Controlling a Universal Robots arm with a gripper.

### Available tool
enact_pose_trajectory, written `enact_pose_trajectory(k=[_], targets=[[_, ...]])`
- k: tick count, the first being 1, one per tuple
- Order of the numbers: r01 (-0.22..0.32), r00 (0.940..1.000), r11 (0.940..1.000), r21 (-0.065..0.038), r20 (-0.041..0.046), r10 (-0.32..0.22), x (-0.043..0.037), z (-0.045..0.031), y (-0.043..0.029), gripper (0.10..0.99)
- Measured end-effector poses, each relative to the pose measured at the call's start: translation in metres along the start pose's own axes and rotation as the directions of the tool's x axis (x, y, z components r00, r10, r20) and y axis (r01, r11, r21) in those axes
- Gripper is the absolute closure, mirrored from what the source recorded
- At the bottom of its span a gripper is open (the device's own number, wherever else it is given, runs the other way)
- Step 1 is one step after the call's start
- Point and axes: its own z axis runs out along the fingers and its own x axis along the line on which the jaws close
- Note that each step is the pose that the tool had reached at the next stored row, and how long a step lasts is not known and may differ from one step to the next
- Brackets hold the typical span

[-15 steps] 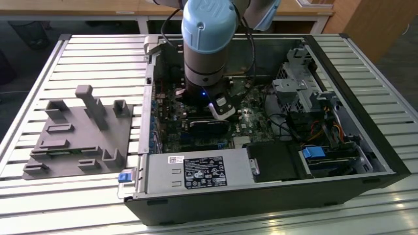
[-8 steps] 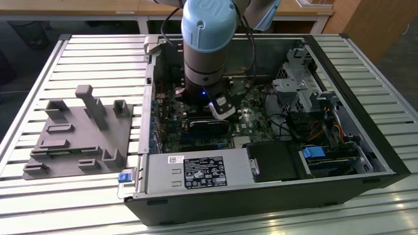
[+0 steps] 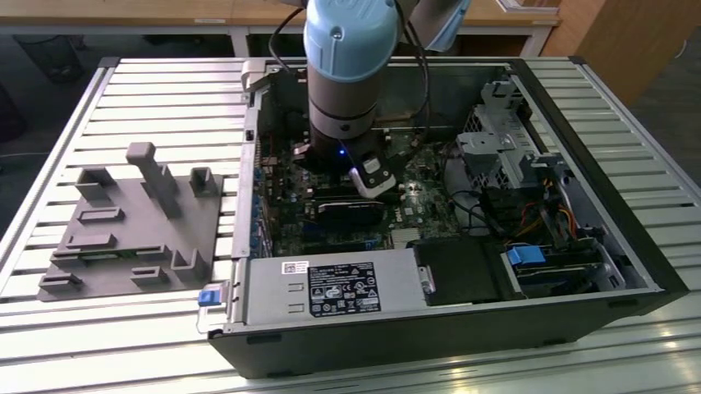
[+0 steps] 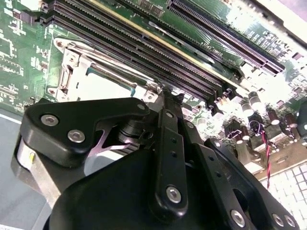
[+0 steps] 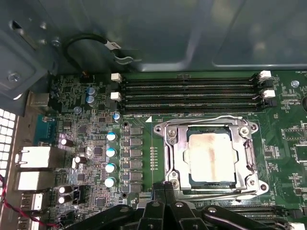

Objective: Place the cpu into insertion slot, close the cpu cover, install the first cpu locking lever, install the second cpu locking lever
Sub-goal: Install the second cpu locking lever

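Observation:
In the first wrist view the cpu, a silvery square with a pale smear on top, lies flat in the insertion slot. The silvery cpu cover is down around it. One wire locking lever runs along the side of the socket nearest the memory slots, and another runs along the opposite side. My gripper is shut, its tips together just off the socket's corner by the end of that second lever. The second wrist view shows the shut gripper beside the cover.
Long black memory slots border the socket. Blue-topped capacitors stand on its other side. The arm reaches down into the open computer case, with a power supply and a drive cage around it. A grey fixture lies on the table.

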Motion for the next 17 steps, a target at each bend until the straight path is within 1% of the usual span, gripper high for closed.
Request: enact_pose_trajectory(k=[17], targets=[[0.000,1.0000,1.0000,-0.002,0.0000,0.000,0.0000,-0.0119,0.0035,0.965]])
